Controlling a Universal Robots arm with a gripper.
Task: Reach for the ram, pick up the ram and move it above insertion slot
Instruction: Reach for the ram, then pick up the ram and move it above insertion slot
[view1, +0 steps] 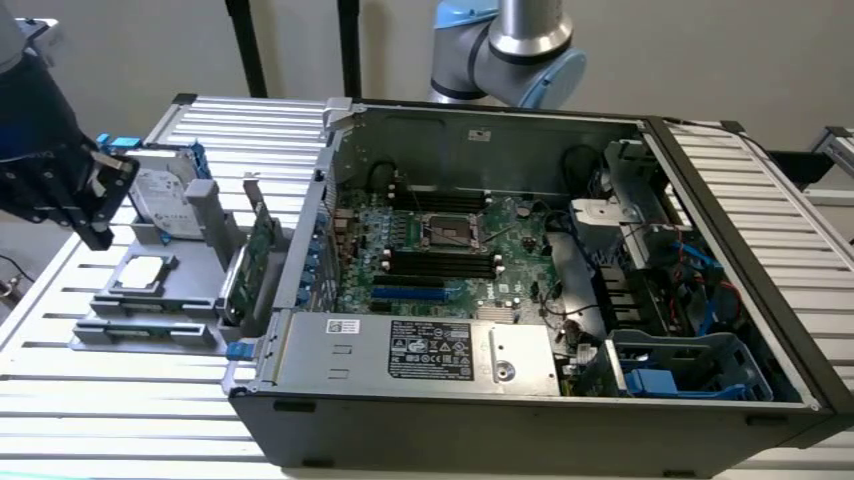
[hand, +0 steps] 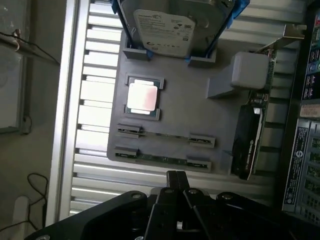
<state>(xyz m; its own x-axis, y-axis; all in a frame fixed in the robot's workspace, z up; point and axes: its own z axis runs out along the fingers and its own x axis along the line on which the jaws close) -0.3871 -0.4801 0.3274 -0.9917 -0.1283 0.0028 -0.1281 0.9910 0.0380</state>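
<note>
One ram (hand: 162, 157) near the pincer (hand: 176, 176)

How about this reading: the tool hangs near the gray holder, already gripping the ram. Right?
Not quite. The tool does hang near the gray holder, but it grips nothing: the ram lies in its slot on the holder, apart from the tool, as the wrist view shows.

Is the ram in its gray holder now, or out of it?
In. The ram lies as a thin green strip between the end clips of the gray holder; the gripper is apart from it.
</note>
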